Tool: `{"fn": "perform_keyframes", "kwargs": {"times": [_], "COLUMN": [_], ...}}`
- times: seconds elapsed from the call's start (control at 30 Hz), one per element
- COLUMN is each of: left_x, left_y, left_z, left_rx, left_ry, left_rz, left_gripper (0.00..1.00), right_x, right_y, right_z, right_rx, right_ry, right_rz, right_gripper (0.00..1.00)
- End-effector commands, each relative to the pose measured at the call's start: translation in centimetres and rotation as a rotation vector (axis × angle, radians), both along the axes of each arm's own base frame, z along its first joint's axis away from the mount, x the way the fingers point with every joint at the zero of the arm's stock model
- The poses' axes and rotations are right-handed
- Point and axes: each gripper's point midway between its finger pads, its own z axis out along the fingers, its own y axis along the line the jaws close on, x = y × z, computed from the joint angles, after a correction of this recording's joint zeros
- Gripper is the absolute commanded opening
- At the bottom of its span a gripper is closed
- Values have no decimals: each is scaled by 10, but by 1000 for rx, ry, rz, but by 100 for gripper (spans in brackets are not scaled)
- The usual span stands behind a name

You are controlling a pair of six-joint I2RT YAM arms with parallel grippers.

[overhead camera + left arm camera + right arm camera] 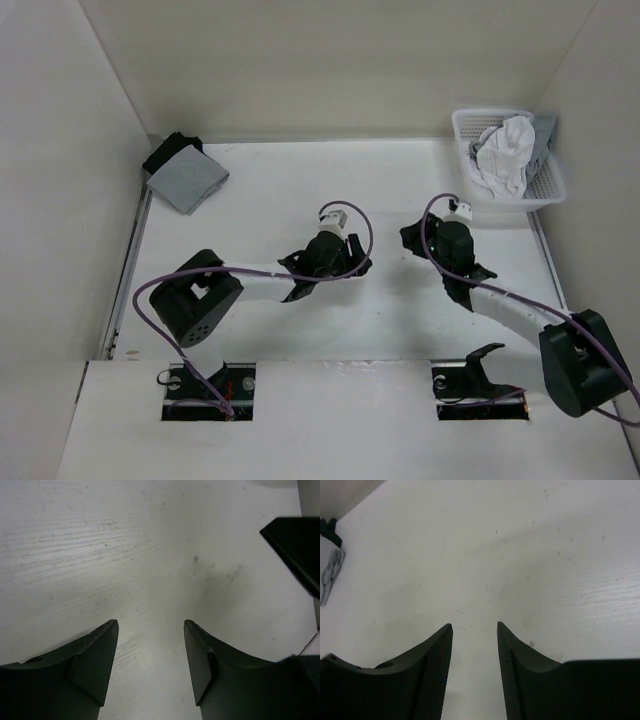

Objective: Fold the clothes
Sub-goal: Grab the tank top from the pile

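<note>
The clothes (pixel 508 152), a crumpled white shirt, lie heaped in the white basket (pixel 548 190) at the far right corner of the table. My left gripper (pixel 325 264) (pixel 151 624) hangs over the bare tabletop near the middle, jaws open and nothing between them. My right gripper (pixel 447 255) (pixel 474 626) is a short way to its right, also open and empty over bare table. Neither gripper touches the shirt, which lies beyond the right gripper, up and to the right in the top view.
A grey garment (pixel 541 135) shares the basket behind the shirt. Folded grey garments (pixel 188 180) (pixel 329 575) rest on a black cloth (pixel 172 150) at the far left corner. Part of the right arm (pixel 297 550) shows at the left wrist view's right edge. Walls enclose the table.
</note>
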Motion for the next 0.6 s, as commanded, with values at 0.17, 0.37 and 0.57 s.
{"fn": "perform_keyframes", "kwargs": {"times": [0.17, 0.37, 0.57], "left_x": [-17, -18, -23], "left_y": [-26, -20, -23], "left_z": [9, 23, 26], "left_rx": [-64, -106, -111], "left_ry": [-40, -99, -109], "left_rz": [-113, -120, -136], "left_gripper": [51, 20, 20], "right_x": [69, 138, 197], "right_y": [-37, -172, -279], "right_z": [112, 129, 95], "right_rx": [-41, -75, -113], "right_ry": [-158, -121, 5], "right_rz": [-154, -529, -707], "right_gripper": [10, 0, 24]}}
